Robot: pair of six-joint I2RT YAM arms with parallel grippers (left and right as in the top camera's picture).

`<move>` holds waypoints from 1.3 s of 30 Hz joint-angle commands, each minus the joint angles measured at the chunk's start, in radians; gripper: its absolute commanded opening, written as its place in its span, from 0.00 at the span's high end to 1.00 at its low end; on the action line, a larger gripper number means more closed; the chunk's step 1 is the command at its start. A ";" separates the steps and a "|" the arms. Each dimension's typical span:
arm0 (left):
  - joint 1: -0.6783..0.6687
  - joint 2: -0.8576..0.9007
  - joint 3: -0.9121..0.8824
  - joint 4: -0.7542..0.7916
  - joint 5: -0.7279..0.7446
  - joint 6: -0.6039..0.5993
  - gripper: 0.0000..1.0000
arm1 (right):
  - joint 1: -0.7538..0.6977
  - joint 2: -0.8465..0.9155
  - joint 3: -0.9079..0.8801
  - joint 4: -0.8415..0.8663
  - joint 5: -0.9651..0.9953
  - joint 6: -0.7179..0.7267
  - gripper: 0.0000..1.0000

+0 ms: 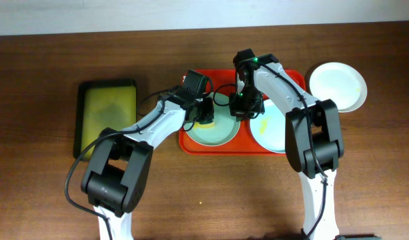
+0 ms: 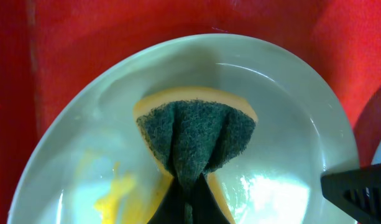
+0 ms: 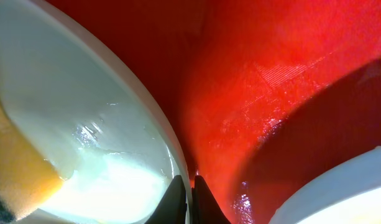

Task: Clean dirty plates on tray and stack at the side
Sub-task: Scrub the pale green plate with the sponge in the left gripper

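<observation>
The red tray [image 1: 191,143] holds a pale mint green plate [image 1: 217,133] on its left and a pale blue plate [image 1: 274,133] on its right. A white plate [image 1: 337,87] sits on the table right of the tray. My left gripper [image 1: 205,112] is shut on a yellow sponge with a green scouring side [image 2: 196,134], pressed on the mint plate [image 2: 283,143] beside a yellow smear [image 2: 112,193]. My right gripper [image 1: 243,107] is shut on the mint plate's right rim [image 3: 159,134], fingertips [image 3: 185,183] pinching it. The blue plate's edge [image 3: 345,186] shows at the lower right.
A smaller black-rimmed yellow-green tray [image 1: 107,113] lies on the table left of the red tray. The right gripper's finger [image 2: 358,190] shows at the mint plate's edge in the left wrist view. Bare red tray floor [image 3: 271,93] lies between the two plates.
</observation>
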 commanded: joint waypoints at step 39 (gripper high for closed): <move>-0.022 0.015 0.070 -0.126 -0.193 0.085 1.00 | 0.001 0.032 -0.005 0.028 0.036 0.014 0.95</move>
